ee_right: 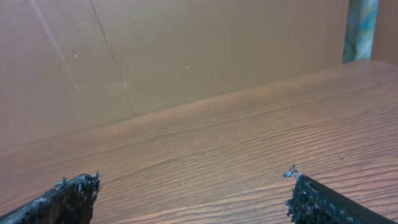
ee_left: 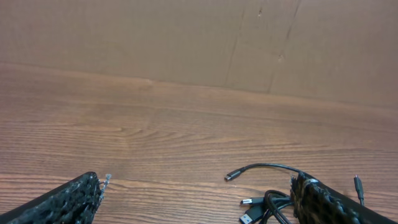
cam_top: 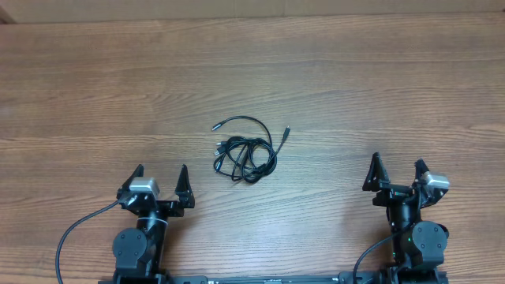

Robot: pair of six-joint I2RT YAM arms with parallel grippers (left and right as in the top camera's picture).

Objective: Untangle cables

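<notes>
One wood-grain tabletop point(cam_top: 252, 71) carries everything, and the wrist views show one plain brown panel point(ee_left: 124, 37) standing along its far edge. Two arms sit at the near edge, well apart, each low over the wood and pointing toward the far edge. The left pincer point(cam_top: 162, 169) is spread wide and grips nothing, and the right pincer point(cam_top: 397, 162) is spread just as wide and also holds nothing. One small knotted bundle of thin black cables point(cam_top: 246, 156) lies flat on the tabletop, ahead of the left pincer and to its right, and ahead of the right pincer and well to its left. It touches neither pincer. How many cords make up the knot cannot be told. Only bare wood lies between each pincer and the bundle. Two loose ends curl out of the knot on its far side, each with a small plug point(ee_left: 233, 175), and more plugs poke out beside the left pincer's right finger point(ee_left: 323, 202).
</notes>
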